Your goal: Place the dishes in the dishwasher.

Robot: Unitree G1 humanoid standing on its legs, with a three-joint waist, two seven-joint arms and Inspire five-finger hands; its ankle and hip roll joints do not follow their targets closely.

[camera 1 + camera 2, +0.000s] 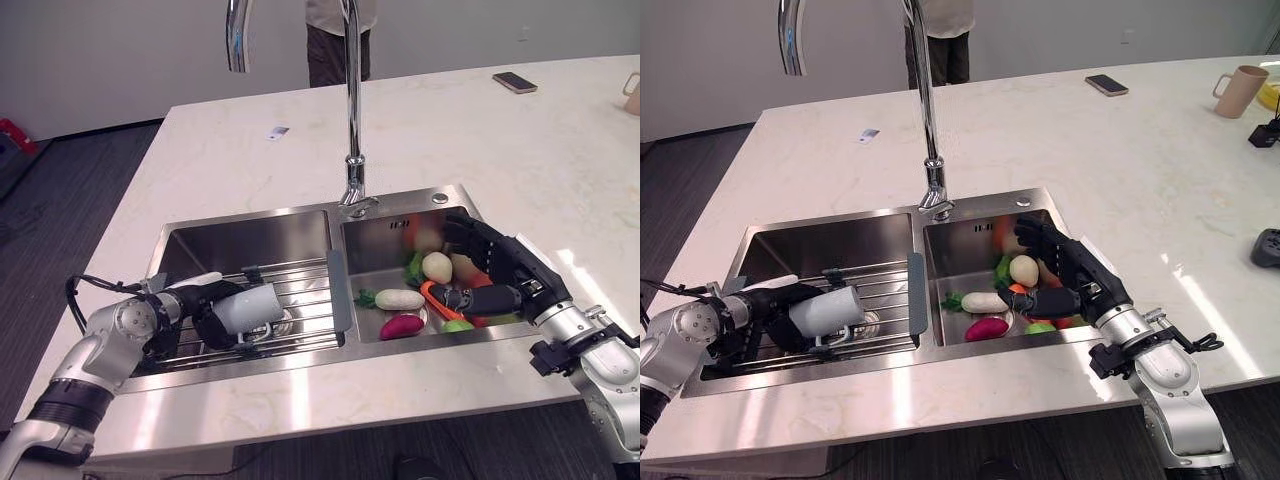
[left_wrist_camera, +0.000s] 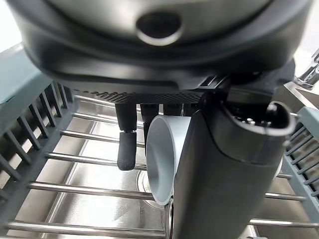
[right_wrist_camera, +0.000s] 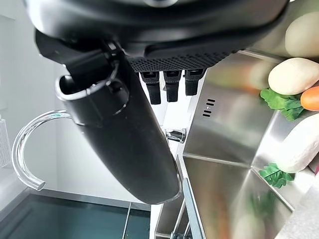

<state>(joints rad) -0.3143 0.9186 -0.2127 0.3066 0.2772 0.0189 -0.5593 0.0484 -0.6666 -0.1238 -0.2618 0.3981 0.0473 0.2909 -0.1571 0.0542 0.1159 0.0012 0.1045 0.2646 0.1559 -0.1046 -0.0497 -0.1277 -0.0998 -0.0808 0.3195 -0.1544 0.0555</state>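
A pale grey cup (image 1: 250, 309) lies on its side in my left hand (image 1: 205, 308), just above the wire rack (image 1: 300, 300) in the sink's left basin. In the left wrist view the thumb and fingers (image 2: 126, 144) curl round the cup (image 2: 167, 159), its open mouth facing the fingers. My right hand (image 1: 500, 268) hovers over the right basin with its fingers straight and nothing in it, above a heap of toy vegetables (image 1: 420, 285). The right wrist view shows the straight fingers (image 3: 172, 84) and thumb.
A tall chrome tap (image 1: 352, 120) rises behind the divider. On the stone counter lie a phone (image 1: 514, 82) and a small tag (image 1: 278, 131); a beige mug (image 1: 1240, 90) stands far right. A person (image 1: 335, 35) stands behind the counter.
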